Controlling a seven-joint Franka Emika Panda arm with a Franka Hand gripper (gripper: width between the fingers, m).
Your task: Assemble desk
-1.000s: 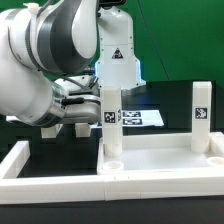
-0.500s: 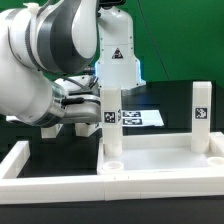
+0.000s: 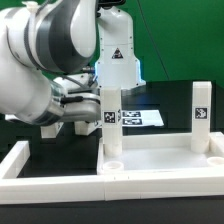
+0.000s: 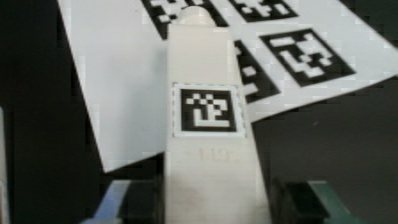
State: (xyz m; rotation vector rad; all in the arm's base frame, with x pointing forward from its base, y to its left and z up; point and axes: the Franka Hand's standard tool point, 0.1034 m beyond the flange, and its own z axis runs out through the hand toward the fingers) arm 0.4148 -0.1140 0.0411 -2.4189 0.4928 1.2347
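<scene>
The white desk top (image 3: 160,162) lies upside down on the black table, rim up. Two tagged square legs stand upright in its corner sockets, one at the exterior view's left (image 3: 112,125) and one at its right (image 3: 200,110). My gripper (image 3: 101,103) holds another leg low at the table, to the left of and behind the desk top. In the wrist view the leg (image 4: 214,110) fills the middle and my gripper (image 4: 217,205) straddles it. Dark gaps show beside the leg, but the jaws have closed on it.
The marker board (image 3: 142,117) lies behind the desk top and shows under the leg in the wrist view (image 4: 125,90). A long white fence bar (image 3: 40,178) runs along the front and left of the table. The bulky arm (image 3: 40,60) fills the exterior view's left.
The arm has shifted very slightly by the left leg. The legs and desk top have not moved.
</scene>
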